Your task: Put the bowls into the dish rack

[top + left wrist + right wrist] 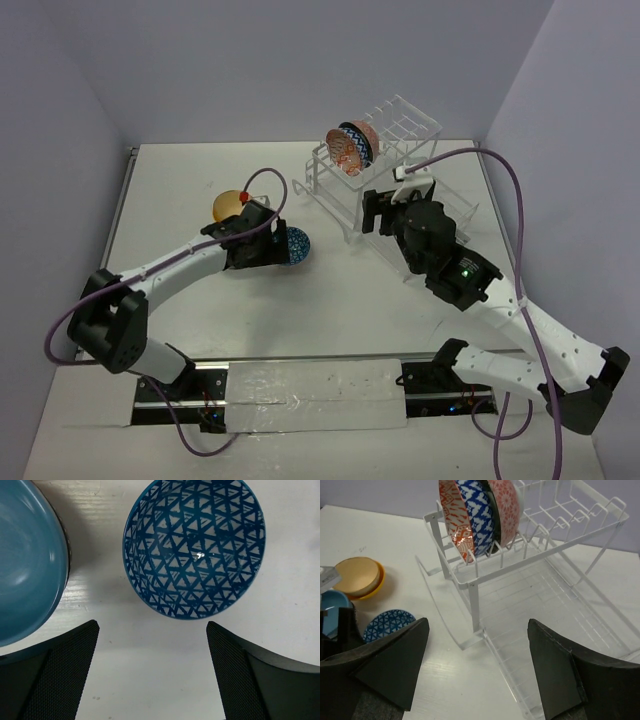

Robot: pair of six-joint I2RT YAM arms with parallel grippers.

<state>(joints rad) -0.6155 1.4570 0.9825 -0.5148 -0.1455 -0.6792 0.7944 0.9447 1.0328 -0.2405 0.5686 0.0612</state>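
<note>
Left to right. The orange-yellow bowl (228, 207) and the plain blue bowl (25, 560) sit mouth up on the table (180, 180). The left gripper (151, 630) hovers with its fingers wide apart and empty, just short of the blue triangle-patterned bowl (195, 547). This bowl also rests mouth up, just beside the plain blue one.

Being round, the patterned bowl has no long axis in plan; its axis of symmetry stands upright. The grasp is probably best made on the near rim, one finger inside the wall and one outside, clear of the neighbouring bowl. The bowl would then be tipped on edge to suit a slot.

Three patterned bowls (470, 515) stand on edge in the upper tier of the dish rack (474, 605), axes roughly level. The right gripper (478, 630) faces the rack, fingers apart, holding nothing.
</note>
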